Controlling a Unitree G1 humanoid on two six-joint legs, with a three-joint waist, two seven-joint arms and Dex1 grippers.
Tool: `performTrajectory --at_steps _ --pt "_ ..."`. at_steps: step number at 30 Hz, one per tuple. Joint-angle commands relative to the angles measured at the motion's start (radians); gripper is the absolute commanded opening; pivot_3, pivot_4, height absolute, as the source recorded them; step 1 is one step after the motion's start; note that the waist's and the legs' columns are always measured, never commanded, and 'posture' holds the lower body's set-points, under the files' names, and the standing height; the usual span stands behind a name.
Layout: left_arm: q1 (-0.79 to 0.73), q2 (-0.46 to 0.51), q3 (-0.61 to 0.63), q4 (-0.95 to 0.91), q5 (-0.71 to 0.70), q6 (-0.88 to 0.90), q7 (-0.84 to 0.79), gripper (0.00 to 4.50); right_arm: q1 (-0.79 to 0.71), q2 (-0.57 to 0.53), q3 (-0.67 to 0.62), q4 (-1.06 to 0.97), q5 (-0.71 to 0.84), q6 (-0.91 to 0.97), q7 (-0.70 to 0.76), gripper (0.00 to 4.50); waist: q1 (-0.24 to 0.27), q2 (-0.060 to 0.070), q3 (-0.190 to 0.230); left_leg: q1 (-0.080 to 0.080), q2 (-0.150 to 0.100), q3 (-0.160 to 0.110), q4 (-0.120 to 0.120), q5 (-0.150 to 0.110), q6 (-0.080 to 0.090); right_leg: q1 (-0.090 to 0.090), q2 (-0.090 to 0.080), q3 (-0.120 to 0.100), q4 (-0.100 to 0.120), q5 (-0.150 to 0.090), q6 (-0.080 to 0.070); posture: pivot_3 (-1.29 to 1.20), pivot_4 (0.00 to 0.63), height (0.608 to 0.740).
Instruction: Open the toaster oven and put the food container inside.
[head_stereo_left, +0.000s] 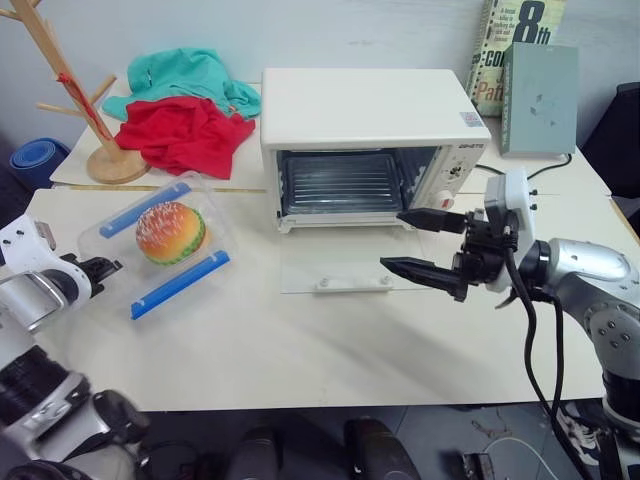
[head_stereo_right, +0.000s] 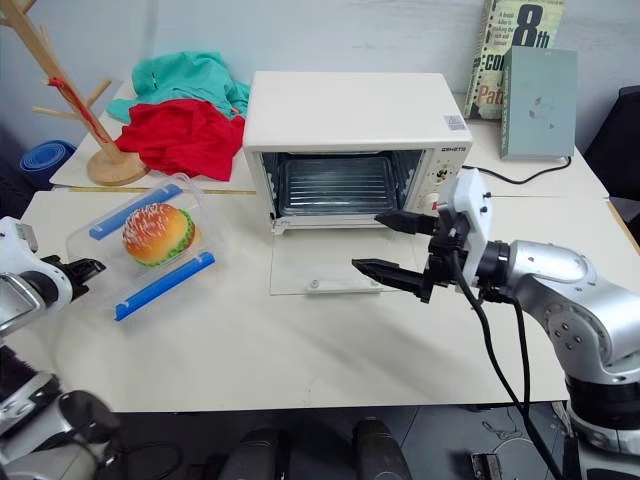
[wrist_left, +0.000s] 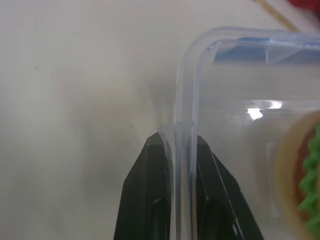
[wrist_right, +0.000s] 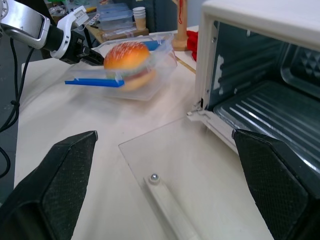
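Note:
The cream-white toaster oven (head_stereo_left: 365, 105) stands at the back of the table, its glass door (head_stereo_left: 335, 262) dropped flat and the wire rack showing inside. To its left lies the food container (head_stereo_left: 180, 283), a clear box with two blue clips and a toy hamburger (head_stereo_left: 171, 233) in it. My left gripper (head_stereo_left: 100, 267) is at the middle of the container's left side. In the left wrist view its fingers (wrist_left: 150, 200) are shut on the clear wall (wrist_left: 182, 100). My right gripper (head_stereo_left: 392, 239) hangs open above the door's right side, holding nothing.
A wooden mug tree (head_stereo_left: 80, 100) stands at the back left beside a red cloth (head_stereo_left: 185, 135) and a teal cloth (head_stereo_left: 185, 75). Books (head_stereo_left: 540, 95) lean on the wall at the back right, with a black cable (head_stereo_left: 530, 170) below them.

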Motion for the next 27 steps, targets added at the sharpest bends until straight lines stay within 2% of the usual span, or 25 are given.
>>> performTrajectory --at_steps 1,5,8,14,20,27 --pt "0.042 0.084 -0.082 -0.001 -0.046 -0.039 -0.150 0.09 0.040 -0.033 -0.073 -0.069 0.017 -0.001 -0.020 4.50 0.001 0.000 0.000 0.000 0.000 0.000 -0.001 0.000 0.000 0.000 0.000 0.000 -0.001 0.000 0.000 0.00 0.150 0.740" --pt "0.048 0.140 -0.152 -0.017 -0.111 -0.052 -0.298 0.09 0.083 -0.045 -0.107 -0.078 0.014 0.003 -0.051 4.50 0.003 0.000 0.000 0.000 0.000 0.000 -0.001 0.000 0.000 0.000 -0.001 0.000 -0.003 0.000 0.000 0.00 0.150 0.740" --pt "0.034 0.158 -0.252 -0.070 -0.171 -0.076 -0.403 0.09 0.127 -0.046 -0.150 -0.088 0.026 0.004 -0.068 4.50 0.008 0.000 0.000 -0.001 0.000 0.000 -0.001 0.000 0.000 0.001 -0.001 -0.001 -0.003 0.000 -0.001 0.00 0.150 0.740" --pt "-0.060 0.074 -0.433 -0.120 -0.182 -0.098 -0.424 0.09 0.199 -0.051 -0.195 -0.102 0.008 -0.010 -0.089 4.50 0.007 0.000 0.000 -0.001 -0.001 0.001 -0.001 -0.001 0.002 0.001 -0.001 0.000 -0.004 0.000 0.000 0.00 0.150 0.740" --pt "-0.231 -0.038 -0.653 -0.075 -0.134 -0.139 -0.392 0.09 0.285 -0.080 -0.335 -0.126 0.026 -0.007 -0.091 4.50 0.008 0.001 0.000 -0.001 -0.002 0.002 0.000 -0.001 0.003 0.001 0.004 0.002 -0.003 0.000 0.001 0.00 0.150 0.740" --pt "-0.348 -0.118 -0.779 0.020 -0.077 -0.168 -0.383 0.09 0.395 -0.099 -0.487 -0.175 0.071 -0.004 -0.084 4.50 0.007 0.001 0.001 0.000 -0.005 0.004 0.001 -0.001 0.004 0.001 0.005 0.004 -0.003 0.001 0.002 0.00 0.150 0.740"
